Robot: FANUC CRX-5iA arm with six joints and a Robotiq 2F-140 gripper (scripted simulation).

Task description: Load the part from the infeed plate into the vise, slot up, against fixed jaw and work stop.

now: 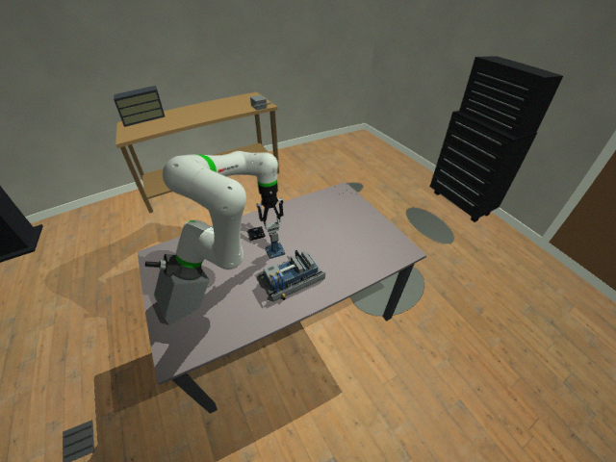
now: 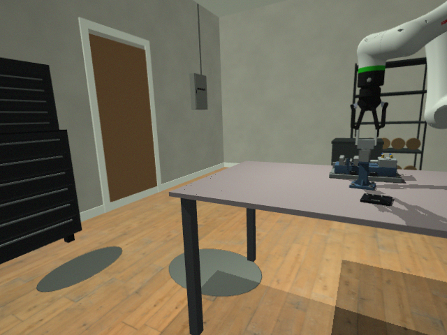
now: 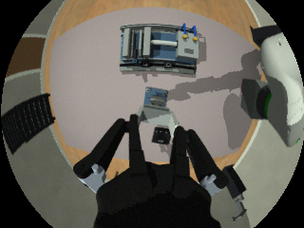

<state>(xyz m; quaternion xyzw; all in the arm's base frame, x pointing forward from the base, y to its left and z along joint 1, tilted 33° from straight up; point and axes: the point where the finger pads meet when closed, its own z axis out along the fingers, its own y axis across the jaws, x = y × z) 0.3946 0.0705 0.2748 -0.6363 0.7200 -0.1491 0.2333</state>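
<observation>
I see the black two-finger gripper (image 2: pixel 368 136) clamped on the grey metal block (image 2: pixel 365 144), holding it directly above the blue V-block (image 2: pixel 362 176). The black infeed plate (image 2: pixel 376 199) lies nearer me on the grey table (image 2: pixel 274 187); the blue vise (image 1: pixel 291 272) sits beyond.

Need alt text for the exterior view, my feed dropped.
The hand grips the grey part from above, over the blue V-block on the table. The vise sits behind; the black infeed plate lies nearer the camera.
</observation>
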